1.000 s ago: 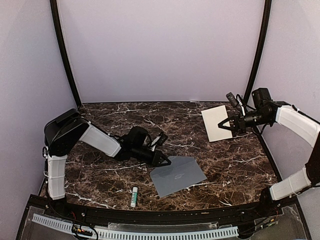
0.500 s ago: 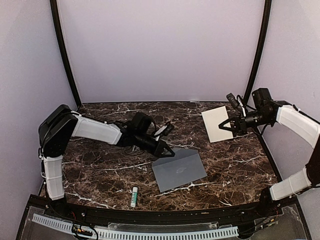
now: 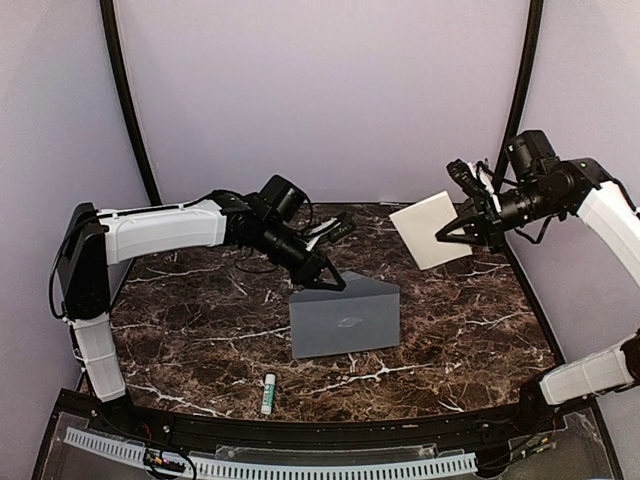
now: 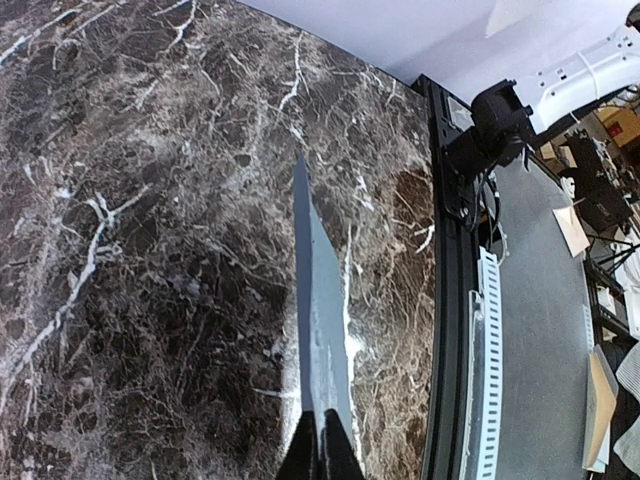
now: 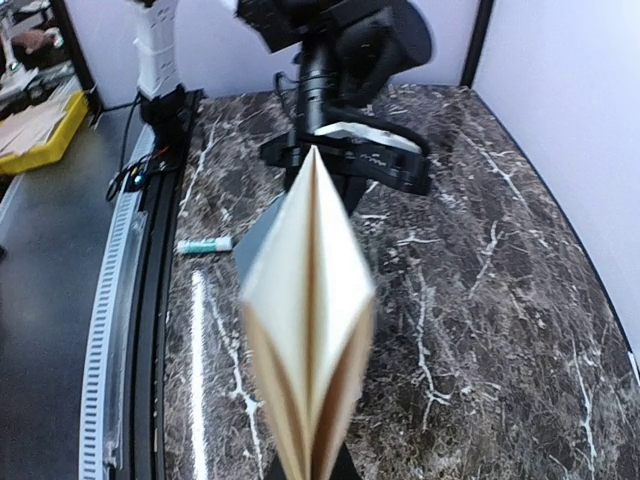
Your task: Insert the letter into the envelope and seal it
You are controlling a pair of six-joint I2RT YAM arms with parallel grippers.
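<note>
The envelope (image 3: 345, 320) no longer lies flat. The left fingers (image 3: 326, 281), clamped shut on its flap, now hold it upright near the middle of the worktop (image 3: 470, 320), with its lower edge on or just above the marble (I cannot tell which). The right fingers (image 3: 456, 232), closed on the folded letter (image 3: 428, 228), carry it higher than a second ago, over the far right corner. Both papers are up and well apart, so insertion looks set up but not begun. The glue stick (image 3: 268, 393) stays by the near edge.
</note>
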